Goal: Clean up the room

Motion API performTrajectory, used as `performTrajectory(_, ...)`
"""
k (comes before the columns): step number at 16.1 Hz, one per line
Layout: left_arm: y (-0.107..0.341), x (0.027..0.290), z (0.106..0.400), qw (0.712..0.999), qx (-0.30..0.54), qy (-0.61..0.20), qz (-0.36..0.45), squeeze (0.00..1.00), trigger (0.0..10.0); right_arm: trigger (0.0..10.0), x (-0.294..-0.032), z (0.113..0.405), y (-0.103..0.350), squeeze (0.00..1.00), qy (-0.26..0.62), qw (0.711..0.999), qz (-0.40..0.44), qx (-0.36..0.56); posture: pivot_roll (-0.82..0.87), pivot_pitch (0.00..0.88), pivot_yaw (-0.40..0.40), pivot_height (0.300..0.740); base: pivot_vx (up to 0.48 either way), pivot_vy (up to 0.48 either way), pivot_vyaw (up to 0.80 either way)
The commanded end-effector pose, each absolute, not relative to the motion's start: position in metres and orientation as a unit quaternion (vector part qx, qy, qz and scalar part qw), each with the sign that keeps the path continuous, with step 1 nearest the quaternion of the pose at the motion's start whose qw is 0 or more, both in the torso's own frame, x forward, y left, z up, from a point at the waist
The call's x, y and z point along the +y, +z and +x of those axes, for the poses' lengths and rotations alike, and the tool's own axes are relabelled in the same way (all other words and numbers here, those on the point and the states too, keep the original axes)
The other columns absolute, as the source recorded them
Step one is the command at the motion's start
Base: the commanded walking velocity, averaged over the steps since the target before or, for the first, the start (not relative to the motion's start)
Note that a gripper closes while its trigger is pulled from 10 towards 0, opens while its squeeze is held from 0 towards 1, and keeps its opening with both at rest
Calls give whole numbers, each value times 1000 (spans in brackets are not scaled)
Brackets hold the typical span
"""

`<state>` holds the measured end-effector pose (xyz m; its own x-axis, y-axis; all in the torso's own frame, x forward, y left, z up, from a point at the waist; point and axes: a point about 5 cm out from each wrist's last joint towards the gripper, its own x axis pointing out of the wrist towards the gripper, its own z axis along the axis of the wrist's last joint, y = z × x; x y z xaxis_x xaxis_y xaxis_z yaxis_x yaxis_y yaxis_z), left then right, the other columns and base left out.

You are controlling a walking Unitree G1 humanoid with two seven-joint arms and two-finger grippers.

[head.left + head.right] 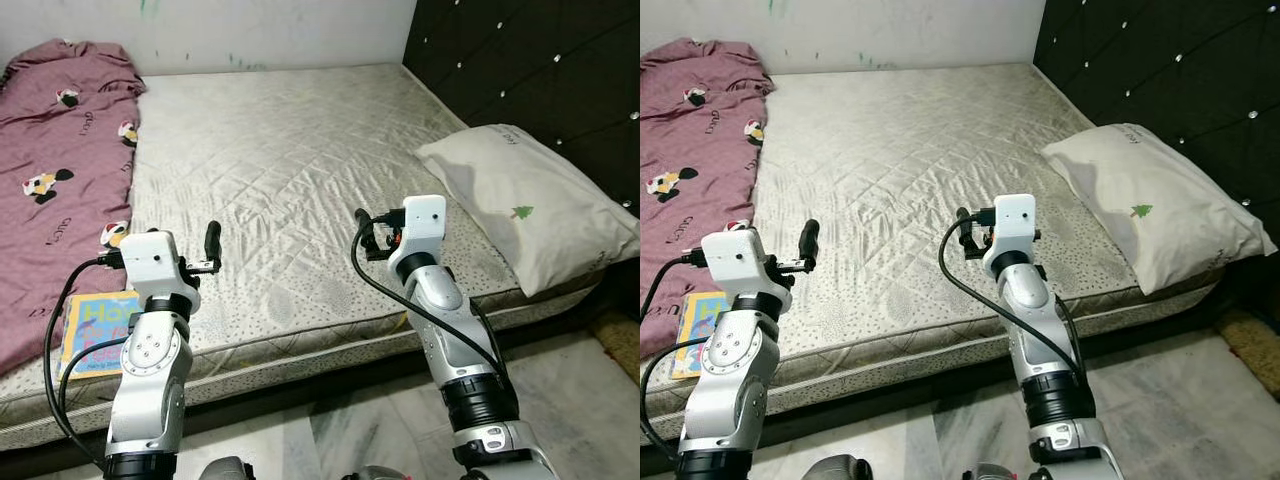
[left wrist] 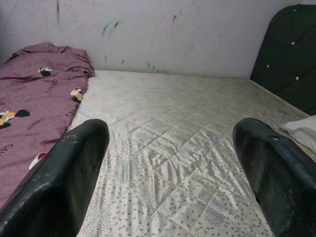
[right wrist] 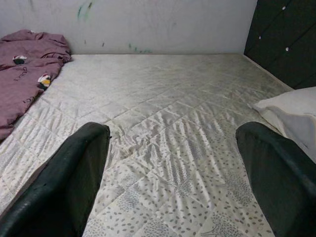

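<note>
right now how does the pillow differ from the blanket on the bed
The pillow is white with a small green tree print; the blanket is mauve with cartoon prints. The pillow lies plump by the dark headboard; the blanket lies rumpled along the far left side. Both rest on the mattress.

Even, soft light is falling across the bed [image 1: 300,150], and its quilted satin is giving off a mild sheen mid-frame. The headboard [image 1: 540,70] at upper right is staying dim. In both wrist views the near fingers [image 2: 59,187] are looking soft and out of focus.
</note>
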<state>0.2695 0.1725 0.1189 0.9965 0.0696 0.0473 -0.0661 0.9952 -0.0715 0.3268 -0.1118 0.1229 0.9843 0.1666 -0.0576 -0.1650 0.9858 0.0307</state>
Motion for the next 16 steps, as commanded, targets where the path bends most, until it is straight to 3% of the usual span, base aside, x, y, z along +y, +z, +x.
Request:
performTrajectory(1, 124, 172, 270, 998, -36, 29, -32, 0, 10000, 10000, -115, 328, 125, 0, 75, 997, 14, 27, -5, 0, -54, 740, 251, 0, 0)
performTrajectory(16, 124, 170, 271, 999, -37, 24, -31, 0, 10000, 10000, -116, 330, 125, 0, 70, 997, 15, 26, -5, 0, -55, 740, 270, 0, 0)
